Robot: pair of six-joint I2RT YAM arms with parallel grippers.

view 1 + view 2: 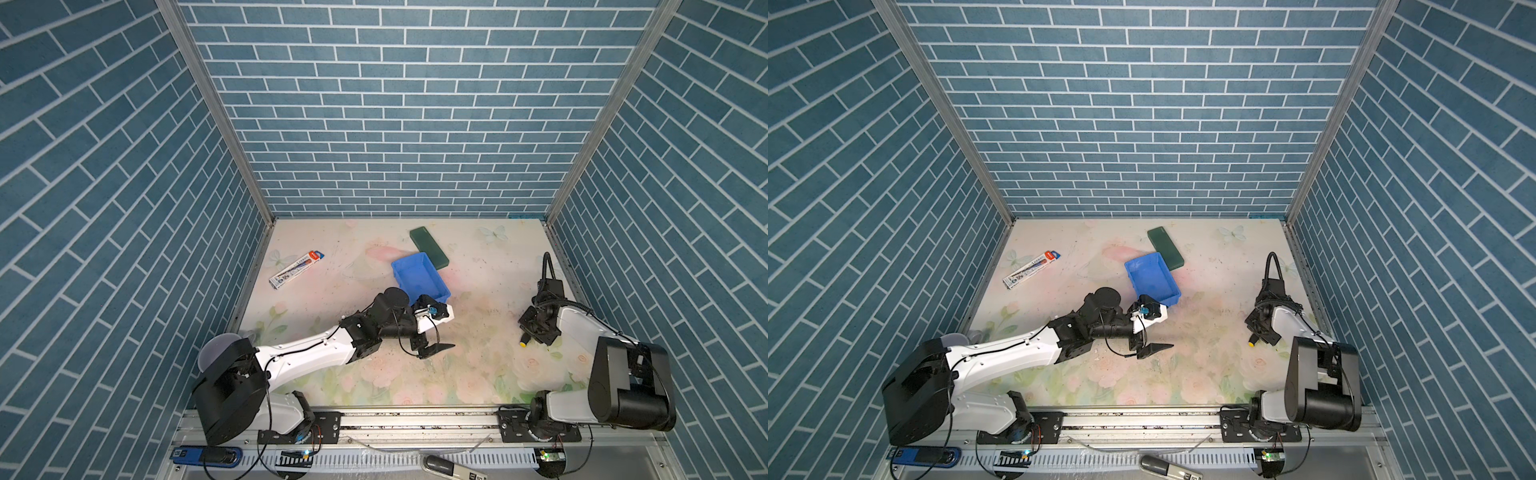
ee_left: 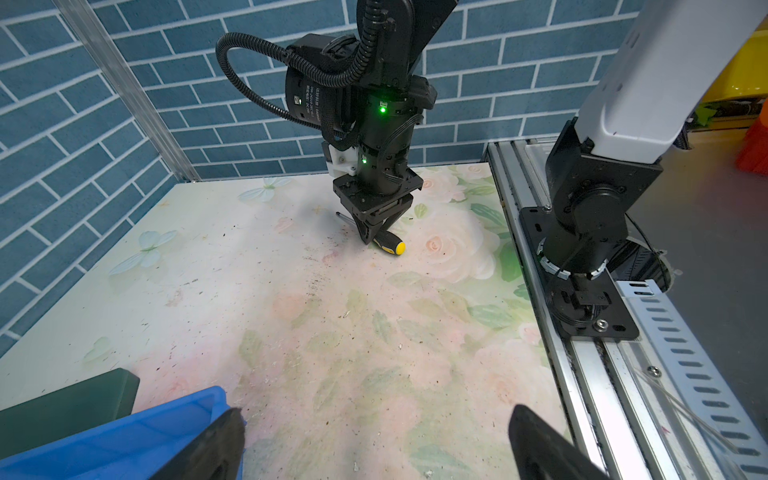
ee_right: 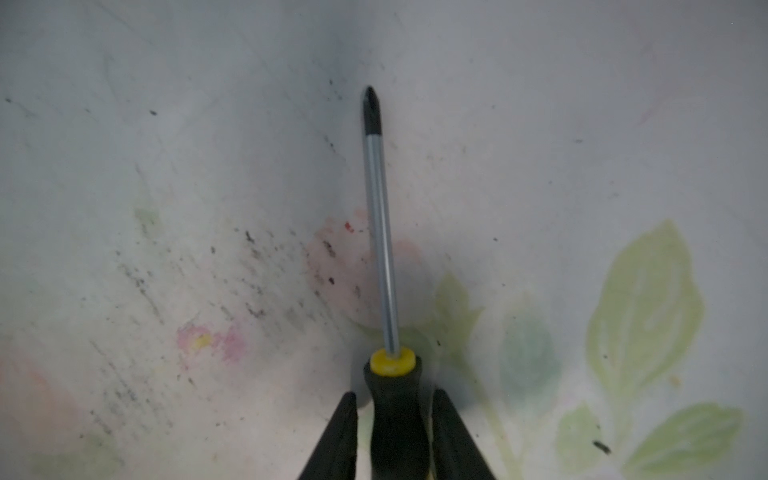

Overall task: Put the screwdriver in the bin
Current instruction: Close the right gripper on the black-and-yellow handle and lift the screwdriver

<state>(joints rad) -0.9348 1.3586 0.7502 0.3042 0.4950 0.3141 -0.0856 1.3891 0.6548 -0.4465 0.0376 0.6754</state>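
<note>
In both top views the screwdriver (image 1: 522,343) (image 1: 1251,343) is found on the flowered bench (image 1: 478,374) near its right edge, well apart from the bin (image 1: 419,276), which is placed nearer the middle. Little but the yellow cap is shown there, the rest being covered by the right fingers (image 1: 526,335), which are pointed down onto it. The left fingers (image 1: 442,346) are held above the bench in front of the bin, with the left wrist (image 1: 432,313) across the bin's near corner. A green block (image 1: 430,246) is laid just behind the bin, and a long printed box (image 1: 296,268) is set far to the left.

In the left wrist view, the left fingers (image 2: 216,440) are shown spread wide with nothing between them. The bin (image 2: 124,432) and the green block (image 2: 70,403) are caught beside one finger. Across the bench (image 2: 291,311), the right fingers (image 2: 368,230) are drawn together in a narrow V over the black handle of the screwdriver (image 2: 392,245), whose shaft is seen sticking out behind them.

In the right wrist view, the screwdriver (image 3: 384,270) is seen lengthwise, its dark tip pointed away. The right fingers (image 3: 340,436) are closed in on both sides of the handle just behind the yellow collar, so that the handle is between them but not yet gripped. The bench (image 3: 166,166) beneath is marked with dark specks.
</note>
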